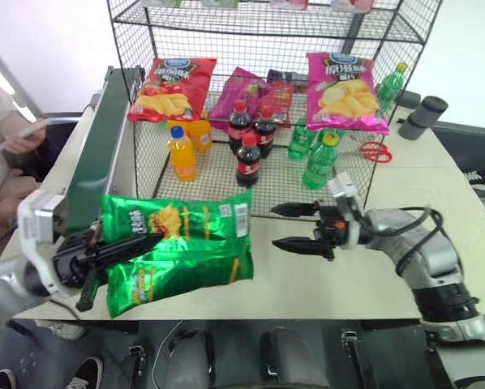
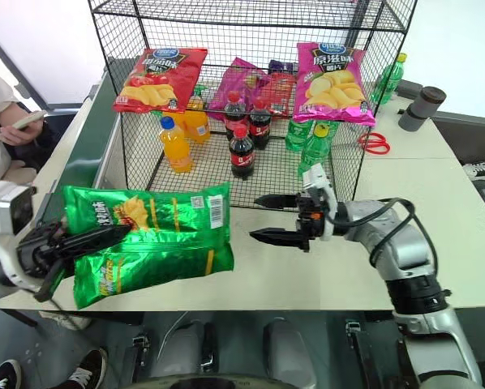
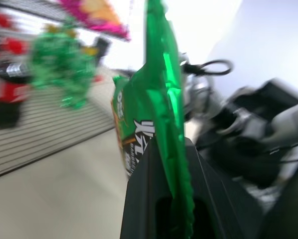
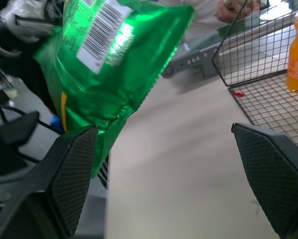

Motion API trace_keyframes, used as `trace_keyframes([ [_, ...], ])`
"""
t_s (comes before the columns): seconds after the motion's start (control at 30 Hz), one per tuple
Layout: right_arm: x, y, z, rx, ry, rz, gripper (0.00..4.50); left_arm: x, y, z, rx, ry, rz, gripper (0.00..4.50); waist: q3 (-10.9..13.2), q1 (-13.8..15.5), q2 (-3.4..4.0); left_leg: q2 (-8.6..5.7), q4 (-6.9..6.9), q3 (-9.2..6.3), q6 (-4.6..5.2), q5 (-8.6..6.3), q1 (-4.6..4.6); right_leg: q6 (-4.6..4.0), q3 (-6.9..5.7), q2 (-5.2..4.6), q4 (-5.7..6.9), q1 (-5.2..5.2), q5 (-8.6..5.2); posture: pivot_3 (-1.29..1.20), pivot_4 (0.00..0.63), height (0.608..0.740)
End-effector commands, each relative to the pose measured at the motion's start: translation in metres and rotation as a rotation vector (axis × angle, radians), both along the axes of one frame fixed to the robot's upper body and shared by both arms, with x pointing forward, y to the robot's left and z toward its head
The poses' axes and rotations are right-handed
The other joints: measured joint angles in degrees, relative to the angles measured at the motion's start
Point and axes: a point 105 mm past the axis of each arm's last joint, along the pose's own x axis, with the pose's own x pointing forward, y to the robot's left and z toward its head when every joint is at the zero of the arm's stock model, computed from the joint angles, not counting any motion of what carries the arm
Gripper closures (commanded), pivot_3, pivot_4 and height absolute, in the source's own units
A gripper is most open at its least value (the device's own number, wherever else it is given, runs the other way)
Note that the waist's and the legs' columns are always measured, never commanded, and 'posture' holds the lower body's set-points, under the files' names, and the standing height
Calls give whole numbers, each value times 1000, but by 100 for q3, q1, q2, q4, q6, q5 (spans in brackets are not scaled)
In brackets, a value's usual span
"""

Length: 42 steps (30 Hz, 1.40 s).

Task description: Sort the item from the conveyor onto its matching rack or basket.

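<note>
Left claw [image 1: 113,250]: nearest my head camera, I am keeping it clamped on the green chip bag [image 1: 182,251] at the bag's left end, so the bag is hanging out flat across the front of the tabletop [image 1: 437,186].
Green chip bag: it is sitting in the air off the conveyor [image 1: 96,154], its free end reaching toward my other arm; in the left wrist view I am seeing its edge [image 3: 164,114] pinched between the two black fingers.
Right claw [image 1: 295,225]: I am holding it spread wide, pointing at the bag's free end and just short of it, probably to take a second grip or a handover.
Rack [image 1: 267,121]: it is standing behind both arms with a red chip bag [image 1: 171,87], a pink chip bag [image 1: 344,91] and drink bottles inside.
My judgement: I am looking for the green bag's own spot, and no other green bag is showing on the lower tier.
Person: a hand is resting beside the conveyor, at the left edge.
</note>
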Motion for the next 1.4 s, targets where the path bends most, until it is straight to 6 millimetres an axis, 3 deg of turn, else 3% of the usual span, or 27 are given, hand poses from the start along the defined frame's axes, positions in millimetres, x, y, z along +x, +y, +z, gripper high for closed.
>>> trace_keyframes([
  [0.03,-17,-3,23,93,85,78,0,3,-9,11,-130,89,-166,4416,0,-15,0,1,0,1,0,0,1,0,2,2,-2,0,0,0,150,740],
  [0.13,-25,1,29,118,138,114,0,12,-18,14,-147,99,-238,4416,-1,-6,-1,-3,1,-5,0,1,-5,1,1,7,-1,-4,0,0,150,740],
  [0.23,-31,8,22,78,123,134,0,17,-22,17,-175,120,-284,4416,-1,-8,-1,-2,1,-5,0,0,-8,3,7,7,-2,-6,0,0,150,740],
  [0.37,-16,18,24,128,88,66,0,19,-30,21,-223,155,-363,4416,0,-4,-2,-3,2,-8,0,1,-15,3,6,8,-3,-12,0,0,150,740],
  [0.5,-11,17,22,145,99,33,0,21,-30,25,-237,154,-375,4416,-1,6,-2,-5,4,-9,0,1,-18,3,5,7,-3,-12,0,0,150,740],
  [0.63,-37,26,41,219,149,201,0,24,-33,22,-233,150,-369,4416,0,11,-2,-4,4,-11,0,1,-20,4,5,6,-4,-14,0,0,150,740],
  [1.0,-42,44,25,118,184,255,0,30,-37,20,-239,126,-355,4416,-1,7,-2,-6,5,-15,0,1,-20,4,4,5,-3,-13,0,0,150,740],
  [1.2,-41,48,26,130,195,261,0,32,-36,18,-220,109,-335,4416,-1,5,-2,-6,5,-15,0,1,-20,4,4,5,-4,-13,0,0,150,740],
  [1.3,-40,47,25,120,188,255,854,33,-36,18,-217,102,-329,4500,-1,7,-2,-6,4,-15,0,1,-20,4,4,5,-4,-13,0,0,150,740],
  [1.4,-40,44,22,102,176,250,2221,34,-36,17,-214,88,-315,4500,-1,9,-2,-6,4,-16,0,1,-21,3,3,4,-4,-13,0,0,150,740],
])
